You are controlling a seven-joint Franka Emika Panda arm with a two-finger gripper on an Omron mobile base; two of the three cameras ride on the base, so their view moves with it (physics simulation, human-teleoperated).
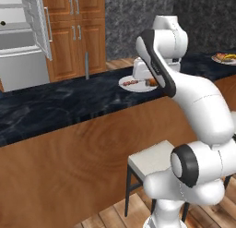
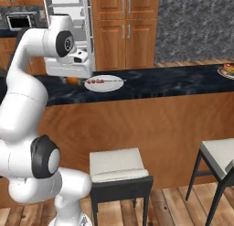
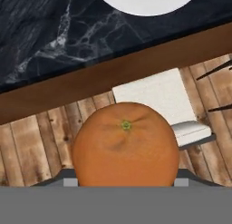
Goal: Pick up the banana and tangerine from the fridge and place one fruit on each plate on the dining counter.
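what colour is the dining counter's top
Dark blue-black with pale marbled veins; the dining counter shows it best in the hand view.

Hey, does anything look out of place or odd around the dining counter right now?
Nothing spilled or damaged. The one oddity: the plate nearest the pincer already holds small reddish food bits, so it isn't bare for the tangerine shut in the pincer. Behind, the fridge door stands open.
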